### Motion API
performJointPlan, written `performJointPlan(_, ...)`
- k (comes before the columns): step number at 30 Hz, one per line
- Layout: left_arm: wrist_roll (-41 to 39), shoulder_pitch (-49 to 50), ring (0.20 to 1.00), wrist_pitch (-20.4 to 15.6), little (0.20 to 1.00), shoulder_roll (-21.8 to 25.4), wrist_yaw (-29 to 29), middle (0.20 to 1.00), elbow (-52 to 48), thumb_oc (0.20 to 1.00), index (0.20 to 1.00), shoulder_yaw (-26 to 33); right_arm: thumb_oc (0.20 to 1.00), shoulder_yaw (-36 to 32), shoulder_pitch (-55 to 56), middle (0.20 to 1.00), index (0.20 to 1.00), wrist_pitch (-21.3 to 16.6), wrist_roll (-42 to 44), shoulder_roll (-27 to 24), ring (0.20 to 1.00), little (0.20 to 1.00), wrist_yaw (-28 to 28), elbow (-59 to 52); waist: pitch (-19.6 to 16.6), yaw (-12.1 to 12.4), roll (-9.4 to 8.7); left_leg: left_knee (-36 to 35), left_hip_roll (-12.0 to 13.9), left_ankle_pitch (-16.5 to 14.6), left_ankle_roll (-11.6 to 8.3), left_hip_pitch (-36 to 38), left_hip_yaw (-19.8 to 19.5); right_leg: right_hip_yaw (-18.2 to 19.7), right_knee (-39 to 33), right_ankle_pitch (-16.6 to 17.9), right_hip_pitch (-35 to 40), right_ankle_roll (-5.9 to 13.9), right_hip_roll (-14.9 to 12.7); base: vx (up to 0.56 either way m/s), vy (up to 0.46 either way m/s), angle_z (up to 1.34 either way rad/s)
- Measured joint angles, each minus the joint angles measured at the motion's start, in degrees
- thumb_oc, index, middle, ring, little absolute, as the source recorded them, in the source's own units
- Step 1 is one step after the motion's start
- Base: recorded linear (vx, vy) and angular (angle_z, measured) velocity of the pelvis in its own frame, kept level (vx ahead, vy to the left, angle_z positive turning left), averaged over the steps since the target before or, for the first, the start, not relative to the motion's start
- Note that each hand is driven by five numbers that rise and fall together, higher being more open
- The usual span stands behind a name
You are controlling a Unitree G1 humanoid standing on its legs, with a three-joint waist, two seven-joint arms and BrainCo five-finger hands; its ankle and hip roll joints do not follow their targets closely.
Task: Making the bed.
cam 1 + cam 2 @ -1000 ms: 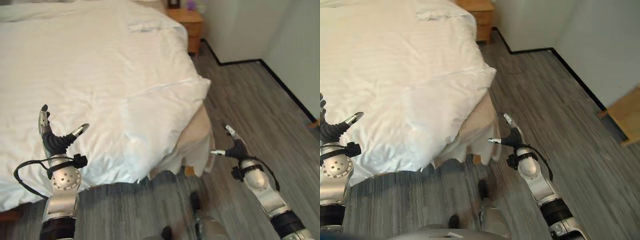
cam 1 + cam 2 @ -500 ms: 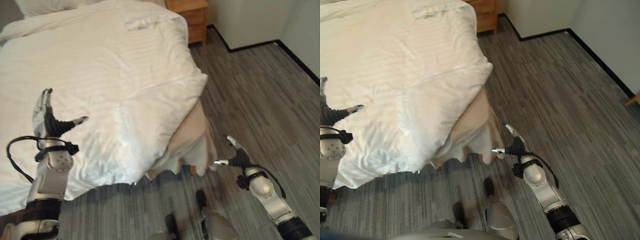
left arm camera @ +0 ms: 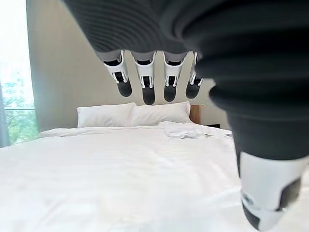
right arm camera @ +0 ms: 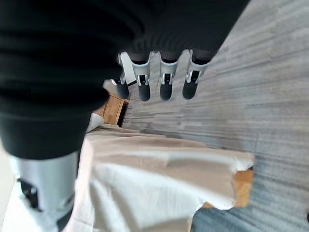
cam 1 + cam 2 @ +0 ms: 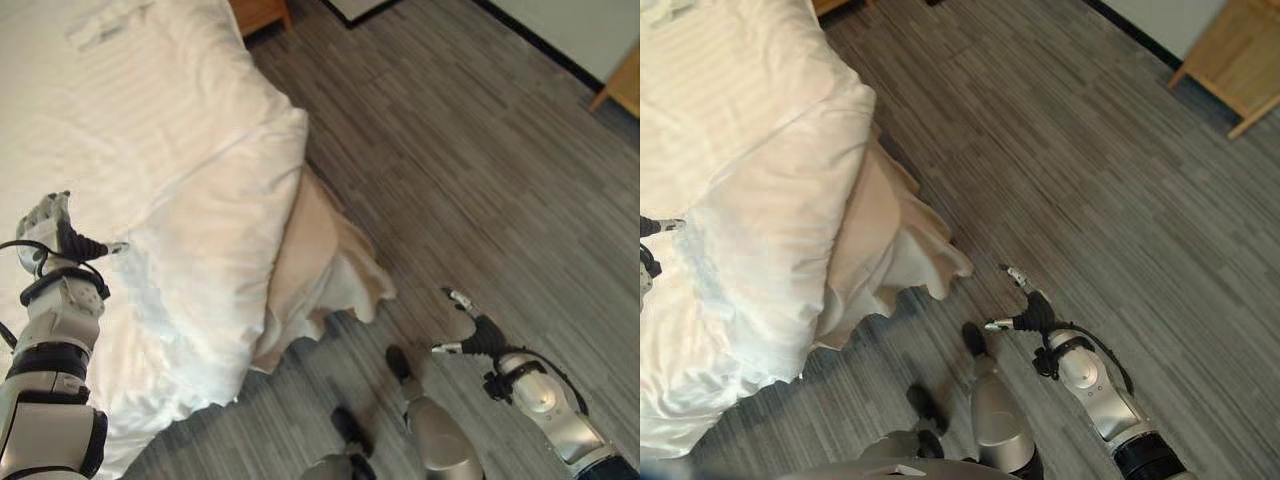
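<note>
The bed's white duvet (image 5: 150,170) fills the left of the eye views, its corner puffed up and hanging over the edge. Below that corner a beige sheet (image 5: 325,265) spills out in loose folds toward the floor. My left hand (image 5: 55,228) hovers just above the duvet near the bed's foot, open, fingers (image 3: 147,82) straight and holding nothing. My right hand (image 5: 470,335) is over the floor to the right of the corner, apart from the sheet, open with straight fingers (image 4: 161,79). Two pillows (image 3: 130,115) lean at the headboard, and a folded white cloth (image 3: 186,129) lies on the duvet.
Grey plank floor (image 5: 480,150) runs along the bed's right side. A wooden nightstand (image 5: 262,12) stands by the head of the bed. A pale wooden piece of furniture (image 5: 1230,60) sits at the far right by the wall.
The whole picture has swung right and down, so the camera moved and more floor shows. Both hands stay open, the left over the duvet and the right over the floor.
</note>
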Motion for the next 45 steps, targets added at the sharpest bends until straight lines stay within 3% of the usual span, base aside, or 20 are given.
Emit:
performJointPlan(5,0.85,1.67,1.000,-0.37,1.000,1.58,-2.27,1.000,7.56,1.000,1.000,-1.99,1.000,2.00,-4.05,1.000,1.000,-1.65,0.47,-0.43,1.000,1.000,0.14,-1.14,1.30,-1.28,0.11,-0.02,0.04,-0.18,-0.27,-2.47,2.59,2.67,0.02,1.04,-3.71,-0.03,0.78,0.01,-0.045,-0.30)
performJointPlan(11,0.94,6.76,1.000,-0.05,1.000,-4.70,-7.10,1.000,14.03,1.000,1.000,2.78,1.000,2.86,-6.49,1.000,1.000,-1.64,0.46,-1.47,1.000,1.000,0.21,-1.09,2.76,-1.30,-0.60,-0.02,0.84,-0.84,-1.26,-3.49,2.94,3.82,0.03,1.62,-5.36,-0.42,2.01,0.04,-0.013,-0.13)
performJointPlan(12,0.86,7.42,0.937,0.04,0.937,-5.20,-7.32,0.937,14.48,0.937,0.937,4.14,1.000,3.00,-7.12,1.000,1.000,-1.61,0.47,-1.50,1.000,1.000,0.28,-1.05,2.86,-1.02,-0.78,-0.11,0.99,-1.00,-1.46,-3.45,2.80,3.76,0.03,1.62,-5.36,-0.45,2.20,-0.01,-0.020,-0.05)
performJointPlan(13,0.17,8.78,0.482,-0.09,0.482,-5.45,-7.40,0.482,14.67,0.482,0.482,5.04,1.000,2.98,-7.56,1.000,1.000,-1.62,0.49,-1.44,1.000,1.000,0.37,-1.08,2.83,-1.19,-0.72,-0.38,1.03,-1.09,-1.59,-3.37,2.85,4.03,0.01,1.60,-5.32,-0.46,2.24,0.07,0.028,-0.07)
performJointPlan(14,-1.00,9.16,0.200,-0.03,0.200,-5.74,-8.73,0.200,16.10,0.200,0.200,5.79,1.000,2.91,-7.77,1.000,1.000,-1.56,0.53,-1.56,1.000,1.000,0.41,-0.84,2.82,-1.16,-0.63,-0.36,1.05,-1.22,-1.75,-3.39,2.76,4.11,0.02,1.62,-5.41,-0.46,2.31,-0.01,-0.034,-0.06)
performJointPlan(19,-1.48,9.05,0.200,-0.32,0.200,-5.97,-9.74,0.200,16.70,0.200,0.200,6.09,1.000,2.92,-7.26,1.000,1.000,-1.23,2.36,-1.45,1.000,1.000,0.71,-0.44,2.71,-1.37,-0.50,-0.33,0.96,-1.21,-1.75,-3.36,2.76,4.09,0.02,1.62,-5.41,-0.46,2.26,0.00,-0.007,-0.01)
performJointPlan(23,-1.42,2.68,0.200,0.82,0.200,-3.53,-13.59,0.200,14.79,0.200,0.200,3.43,1.000,1.92,-5.58,1.000,1.000,-1.04,2.85,-1.65,1.000,1.000,1.83,-0.52,2.50,-0.94,-0.43,-0.02,0.94,-1.04,-1.80,-3.24,2.52,3.78,0.04,1.83,-5.19,-0.66,2.24,-0.07,-0.080,0.04)
performJointPlan(25,-1.47,-3.74,0.200,1.42,0.200,-1.08,-13.23,0.200,4.04,0.200,0.200,-2.22,1.000,1.44,-3.89,1.000,1.000,-0.98,2.82,-1.52,1.000,1.000,2.07,-0.54,2.24,0.12,-0.97,-0.02,0.89,-0.61,-1.88,-3.09,1.97,2.99,0.07,2.52,-4.70,-1.28,2.15,-0.01,-0.086,0.17)
performJointPlan(28,-1.33,-7.42,0.200,-0.12,0.200,-0.36,-9.53,0.200,-11.81,0.200,0.200,-5.69,1.000,1.06,-2.13,1.000,1.000,-1.09,2.74,0.12,1.000,1.000,2.04,0.32,2.27,0.77,-1.32,-0.06,0.98,-0.32,-1.99,-2.31,0.46,1.83,0.07,2.29,-3.27,-1.03,1.93,-0.01,-0.054,0.23)
performJointPlan(32,-1.20,-11.59,0.200,-2.14,0.200,-3.85,-6.52,0.200,-26.95,0.200,0.200,-9.42,1.000,1.95,-1.01,1.000,1.000,-1.56,2.69,2.20,1.000,1.000,2.21,0.56,1.84,-0.12,-2.23,-0.03,1.03,-0.36,-1.99,0.63,-0.38,1.09,0.07,1.46,-0.24,-1.17,1.53,-0.02,-0.050,0.13)
performJointPlan(33,-1.24,-12.46,0.200,-1.07,0.200,-6.83,-6.49,0.200,-31.05,0.200,0.200,-9.42,1.000,1.77,-0.19,1.000,1.000,-1.70,2.70,3.06,1.000,1.000,2.23,1.94,1.83,-0.12,-2.26,-0.03,0.63,-0.32,-1.93,1.17,-0.59,0.76,0.07,1.38,0.58,-1.07,1.26,-0.02,-0.008,0.09)
performJointPlan(34,-1.19,-12.26,0.200,-2.32,0.200,-8.97,-6.45,0.200,-34.45,0.200,0.200,-11.07,1.000,2.33,-0.45,1.000,1.000,-1.57,2.69,3.65,1.000,1.000,2.31,4.20,1.65,0.12,-2.59,-0.31,0.49,-0.34,-1.90,1.91,-0.61,0.89,0.07,1.29,1.32,-0.98,1.13,-0.03,0.004,0.00)
performJointPlan(36,-1.24,-12.26,0.200,-3.38,0.200,-11.05,-6.46,0.200,-35.25,0.200,0.200,-12.61,1.000,2.99,0.18,1.000,1.000,-1.56,2.51,3.74,1.000,1.000,2.79,4.53,1.51,-0.98,-2.70,-0.26,-0.23,-0.59,-1.61,2.18,-0.38,1.25,0.07,1.24,1.32,-0.79,0.59,-0.06,0.035,-0.11)
performJointPlan(38,-1.27,-10.41,0.200,-2.70,0.200,-17.02,-6.47,0.200,-37.90,0.200,0.200,-12.80,1.000,3.30,1.48,1.000,1.000,-1.53,1.64,4.82,1.000,1.000,2.94,5.43,1.46,-1.09,-2.62,-0.04,-1.02,-0.72,-1.27,2.85,0.73,2.85,0.17,1.53,1.44,-0.20,0.44,-0.06,0.041,-0.29)
performJointPlan(40,-1.30,-6.26,0.200,-3.55,0.200,-19.67,-6.84,0.200,-39.54,0.200,0.200,-13.77,1.000,5.78,0.18,1.000,1.000,-1.16,1.46,5.57,1.000,1.000,3.38,7.70,1.39,-1.73,-2.74,-0.02,-1.90,-1.48,-0.50,3.52,3.68,5.30,1.00,1.58,0.38,0.56,0.54,-0.06,0.079,-0.62)
performJointPlan(41,-1.32,-4.67,0.570,-3.31,0.570,-21.51,-6.84,0.570,-39.53,0.570,0.570,-13.93,1.000,6.11,0.61,1.000,1.000,-1.13,1.46,5.82,1.000,1.000,3.66,8.05,1.43,-2.27,-2.31,-0.03,-2.25,-1.51,-0.43,3.65,4.22,5.94,1.24,1.60,0.08,0.63,0.50,0.00,0.089,-0.51)
performJointPlan(42,-1.46,-2.43,1.000,-3.29,1.000,-23.18,-6.99,1.000,-39.18,1.000,1.000,-13.35,1.000,6.70,0.08,1.000,1.000,-0.98,1.39,5.89,1.000,1.000,3.90,9.57,1.43,-2.55,-1.99,-0.38,-2.58,-1.96,0.04,3.95,5.34,7.25,1.60,1.25,-0.19,1.21,0.45,0.02,0.077,-0.66)
performJointPlan(45,-3.76,2.98,1.000,-3.15,1.000,-29.22,-10.10,1.000,-34.81,1.000,1.000,-14.23,1.000,8.96,-2.38,1.000,1.000,0.81,-0.71,6.14,1.000,1.000,4.55,14.01,1.44,-3.79,-1.86,-0.37,-3.06,-3.59,0.71,4.44,9.51,8.76,2.06,1.32,-1.61,2.16,0.02,-0.08,-0.032,-0.66)
